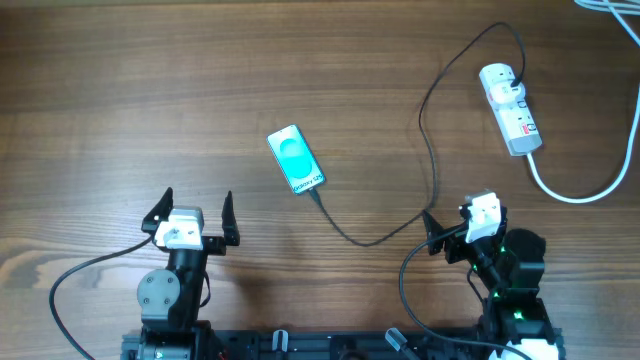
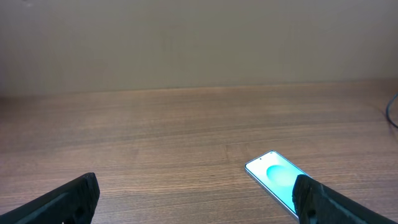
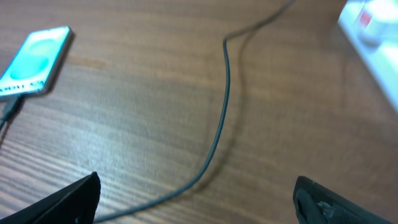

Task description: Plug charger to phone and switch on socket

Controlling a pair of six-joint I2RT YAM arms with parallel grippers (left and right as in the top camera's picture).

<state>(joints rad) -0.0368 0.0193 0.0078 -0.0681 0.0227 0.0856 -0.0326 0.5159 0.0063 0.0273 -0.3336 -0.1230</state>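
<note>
The phone [image 1: 296, 160] lies flat at mid-table with its turquoise face up. It also shows in the left wrist view [image 2: 277, 177] and the right wrist view [image 3: 34, 62]. The black charger cable [image 1: 432, 150] runs from the socket [image 1: 510, 108], loops near my right arm and ends at the phone's text end, connector tip [image 1: 316, 194] touching it. I cannot tell if it is seated. My left gripper [image 1: 194, 207] is open and empty, below and left of the phone. My right gripper [image 1: 466, 224] is open and empty above the cable loop [image 3: 224, 93].
The thick white cord [image 1: 590, 190] curves from the power strip toward the right table edge. The strip's blurred corner shows at the top right of the right wrist view [image 3: 373, 31]. Each arm's own black cable trails at the front edge.
</note>
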